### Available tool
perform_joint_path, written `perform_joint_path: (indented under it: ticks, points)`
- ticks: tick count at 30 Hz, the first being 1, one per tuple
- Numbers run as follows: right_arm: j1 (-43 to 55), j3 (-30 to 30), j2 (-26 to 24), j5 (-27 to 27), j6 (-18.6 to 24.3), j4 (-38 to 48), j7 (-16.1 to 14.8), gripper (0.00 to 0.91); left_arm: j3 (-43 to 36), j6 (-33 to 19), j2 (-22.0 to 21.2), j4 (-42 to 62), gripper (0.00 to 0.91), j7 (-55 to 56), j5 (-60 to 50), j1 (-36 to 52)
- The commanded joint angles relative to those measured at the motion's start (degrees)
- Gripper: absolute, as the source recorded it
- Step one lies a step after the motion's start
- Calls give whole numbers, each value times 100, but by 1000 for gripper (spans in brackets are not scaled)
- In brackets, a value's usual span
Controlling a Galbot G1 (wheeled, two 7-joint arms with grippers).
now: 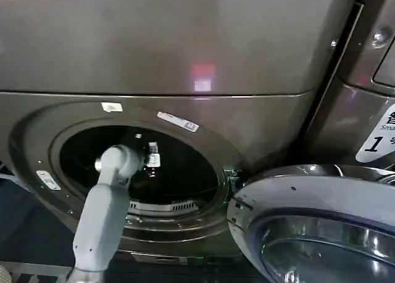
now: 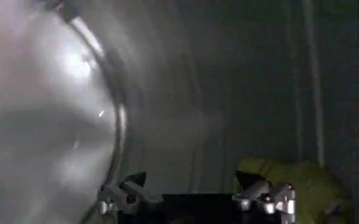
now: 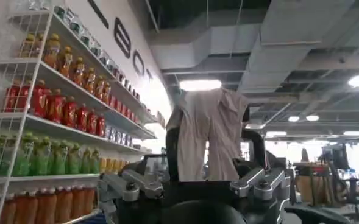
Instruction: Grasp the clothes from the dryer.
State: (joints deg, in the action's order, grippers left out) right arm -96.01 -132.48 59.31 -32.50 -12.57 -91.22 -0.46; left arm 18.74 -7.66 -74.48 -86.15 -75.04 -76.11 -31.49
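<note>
Left gripper [image 2: 197, 201] reaches inside the dryer [image 1: 185, 55] drum, jaws spread wide for approach; the clothes [image 2: 301, 182] lie just beyond, apparently untouched; right gripper [image 3: 194, 189] idles open, away from the machine.

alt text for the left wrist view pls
The open left gripper reaches inside the dryer drum, with the yellow-green clothes lying just beyond one fingertip, not yet grasped.
</note>
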Motion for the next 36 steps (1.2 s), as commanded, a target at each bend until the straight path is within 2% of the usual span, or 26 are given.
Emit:
perform_joint_path:
  ticks: [1,14,22,23,24,36]
  points:
    - [19,19,6,22,-1,-1,-9,907,-367,-521,417,519,907,-229,-87,234]
    - [67,138,-11,102,24,16,-23,907,-440,-340,748,585,907,-229,566,-40]
    - [113,217,5,124,27,-11,-25,907,-444,-237,750,816,907,-225,745,-159]
    - [115,223,8,124,28,-10,-24,907,-455,-178,751,856,57,-225,826,-154]
    - [115,227,6,124,32,-4,-25,907,-459,-157,750,898,0,-224,981,-148]
    - [110,253,22,126,38,-19,-23,907,-505,-298,731,1164,0,-229,1610,-52]
